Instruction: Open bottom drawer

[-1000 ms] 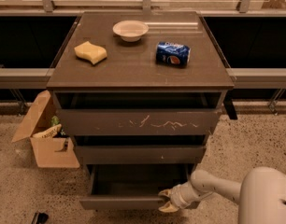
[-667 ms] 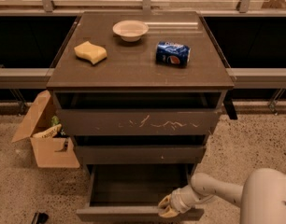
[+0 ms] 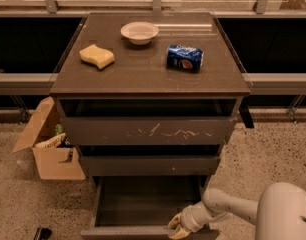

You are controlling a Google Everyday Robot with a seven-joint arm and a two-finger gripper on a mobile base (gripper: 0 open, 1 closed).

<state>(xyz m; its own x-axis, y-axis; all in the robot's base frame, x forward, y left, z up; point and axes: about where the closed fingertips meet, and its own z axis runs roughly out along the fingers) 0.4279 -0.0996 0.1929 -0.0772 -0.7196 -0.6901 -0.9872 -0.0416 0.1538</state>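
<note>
Bottom drawer (image 3: pixel 143 206), standing open under desk (image 3: pixel 143 76); tool (image 3: pixel 179 227) at its front edge, 5 o'clock, grip undeterminable.

One cabinet (image 3: pixel 143 79) holds three drawers: one scratched top drawer (image 3: pixel 148 130), one middle drawer (image 3: pixel 149 165) and one bottom drawer (image 3: pixel 143 204), which stands open. Three items sit on the cabinet's top: one white bowl (image 3: pixel 139 32), one yellow sponge (image 3: pixel 97 56) and one blue soda can (image 3: pixel 185 58) on its side. One open cardboard box (image 3: pixel 48 151) stands on the floor beside the cabinet. One robot arm (image 3: pixel 228 206) reaches in, with its single gripper (image 3: pixel 179 228) at the right end of the bottom drawer's front.
</note>
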